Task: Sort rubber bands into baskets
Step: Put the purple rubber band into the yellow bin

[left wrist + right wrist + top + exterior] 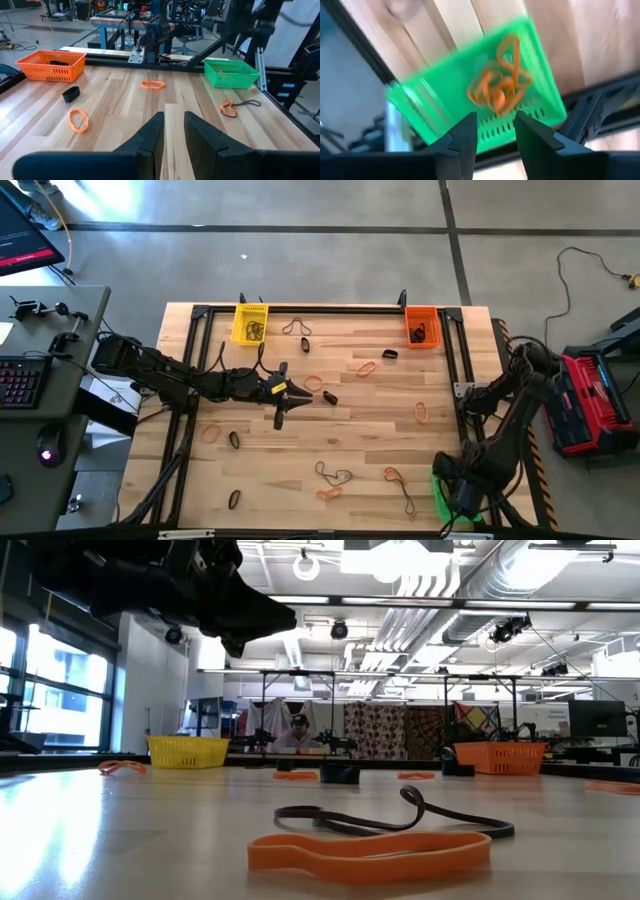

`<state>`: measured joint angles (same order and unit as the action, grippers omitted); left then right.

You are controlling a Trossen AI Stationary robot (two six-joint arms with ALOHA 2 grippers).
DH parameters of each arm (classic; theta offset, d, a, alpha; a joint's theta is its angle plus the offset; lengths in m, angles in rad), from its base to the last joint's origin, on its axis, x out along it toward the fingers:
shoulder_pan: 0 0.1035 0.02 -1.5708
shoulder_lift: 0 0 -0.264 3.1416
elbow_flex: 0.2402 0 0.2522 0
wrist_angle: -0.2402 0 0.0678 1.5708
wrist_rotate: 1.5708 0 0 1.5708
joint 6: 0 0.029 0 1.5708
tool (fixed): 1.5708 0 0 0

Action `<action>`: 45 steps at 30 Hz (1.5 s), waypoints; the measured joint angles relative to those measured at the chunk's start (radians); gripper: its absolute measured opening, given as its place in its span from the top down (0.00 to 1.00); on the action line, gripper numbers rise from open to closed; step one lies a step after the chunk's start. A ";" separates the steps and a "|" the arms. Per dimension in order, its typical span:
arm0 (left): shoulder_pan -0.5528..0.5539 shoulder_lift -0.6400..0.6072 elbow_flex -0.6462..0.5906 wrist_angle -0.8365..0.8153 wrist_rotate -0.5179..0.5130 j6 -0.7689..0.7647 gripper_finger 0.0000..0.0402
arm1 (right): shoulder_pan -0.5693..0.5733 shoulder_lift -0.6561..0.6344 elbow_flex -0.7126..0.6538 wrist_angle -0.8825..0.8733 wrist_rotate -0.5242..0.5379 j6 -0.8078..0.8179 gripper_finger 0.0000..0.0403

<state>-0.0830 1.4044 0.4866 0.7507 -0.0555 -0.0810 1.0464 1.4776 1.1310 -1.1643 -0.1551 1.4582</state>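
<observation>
1. Now the right gripper [494,131] hangs over the green basket [438,492] at the near right corner of the table [370,415]; its fingers stand apart with nothing between them, released.
2. The right wrist view looks down into this basket and shows a tangle of orange bands [499,80] inside; the high view cannot show them, because the arm covers most of the basket.
3. The left gripper [281,412] is over the middle of the table, a little to the left. Its fingers [150,134] are partly apart and I see nothing held between them.
4. The yellow basket [250,323] stands at the far edge, left part, with its long axis running from the far edge toward the near edge. Dark bands lie in it.
5. The orange basket [421,326] stands at the far edge, right part, with the same direction of its long axis. A black band lies in it.
6. Loose bands lie in many places: an orange one [365,367] and a black one [389,354] near the orange basket, an orange one [421,413] near the right edge, and a mixed group [334,476] near the near edge.
7. The low view shows one orange band [368,850] lying flat, long axis across the picture, with a black band [400,818] just behind it.
8. Only the low view shows a person [297,732] far behind the table.
</observation>
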 joint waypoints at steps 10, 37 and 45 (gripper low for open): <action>0.000 0.000 0.000 -0.040 0.000 0.014 0.84 | -0.133 -0.001 0.110 0.038 0.328 -0.109 0.72; -0.003 0.000 0.000 -0.103 0.026 0.004 0.84 | -0.609 0.367 0.110 0.701 0.127 -0.991 0.72; -0.003 0.000 0.000 -0.103 0.021 0.005 0.84 | -0.640 0.442 0.110 0.806 0.059 -1.155 0.72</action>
<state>-0.0863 1.4044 0.4866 0.6473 -0.0349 -0.0765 0.4060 1.9193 1.2415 -0.3588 -0.0963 0.3032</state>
